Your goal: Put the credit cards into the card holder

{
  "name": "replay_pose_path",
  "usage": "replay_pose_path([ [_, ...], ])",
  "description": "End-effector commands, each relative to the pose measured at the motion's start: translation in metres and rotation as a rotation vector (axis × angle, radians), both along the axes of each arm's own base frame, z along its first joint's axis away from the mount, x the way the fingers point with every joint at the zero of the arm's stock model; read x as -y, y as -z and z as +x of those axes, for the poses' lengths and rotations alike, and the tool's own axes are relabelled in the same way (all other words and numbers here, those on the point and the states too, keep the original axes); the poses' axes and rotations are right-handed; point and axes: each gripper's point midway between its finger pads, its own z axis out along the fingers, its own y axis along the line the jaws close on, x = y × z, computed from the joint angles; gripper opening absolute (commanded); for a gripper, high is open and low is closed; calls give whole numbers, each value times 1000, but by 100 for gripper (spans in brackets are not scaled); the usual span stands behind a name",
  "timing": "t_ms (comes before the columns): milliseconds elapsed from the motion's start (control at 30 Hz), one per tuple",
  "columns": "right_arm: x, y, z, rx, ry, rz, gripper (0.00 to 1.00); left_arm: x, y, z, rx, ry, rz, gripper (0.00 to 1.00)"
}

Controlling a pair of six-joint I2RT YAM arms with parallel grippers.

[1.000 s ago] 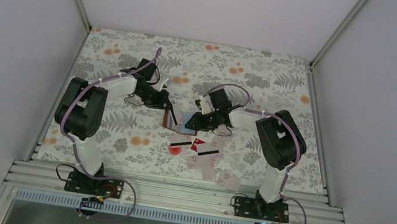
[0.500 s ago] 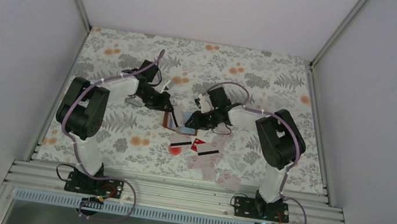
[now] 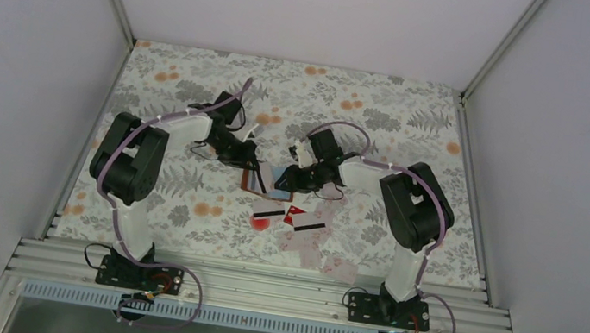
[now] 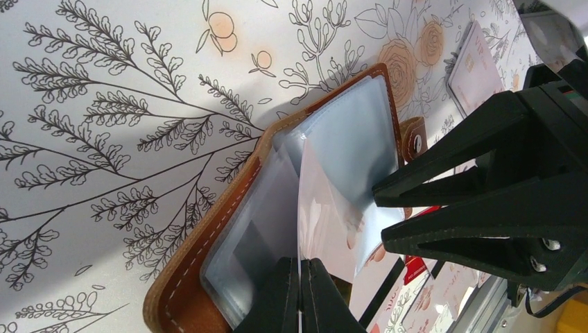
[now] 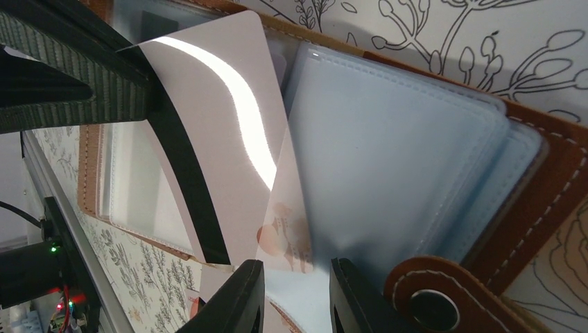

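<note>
Top external view: the left fingers and the right fingers meet almost tip to tip over the open brown leather card holder. It lies on the floral desk directly beneath both. Loose credit cards, one of them red, lie on the desk on the near side of the right fingers, apart from them.

Left wrist view: the left fingers are fully closed on a pale striped card, seen nearly edge-on above the holder's clear plastic sleeves. In this pinch the card is tilted over the holder, and its other end reaches the right fingertips.

Right wrist view: the right fingers stand partly apart, with the near end of the striped card at their tips and its far end at the left fingers. Whether they clamp it cannot be told. The holder's snap tab lies just beside one right fingertip.
</note>
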Motion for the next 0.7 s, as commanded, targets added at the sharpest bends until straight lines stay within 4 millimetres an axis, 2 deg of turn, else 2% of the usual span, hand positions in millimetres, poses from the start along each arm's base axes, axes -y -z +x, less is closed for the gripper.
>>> replay_pose_path([
  [0,10,21,3,-2,15,-91,25,-6,12,-2,-12,17,68,2],
  [233,9,19,4,6,-1,-95,25,-8,13,4,-7,34,105,2],
  [667,14,33,5,17,-9,-129,25,-14,10,7,24,45,139,2],
])
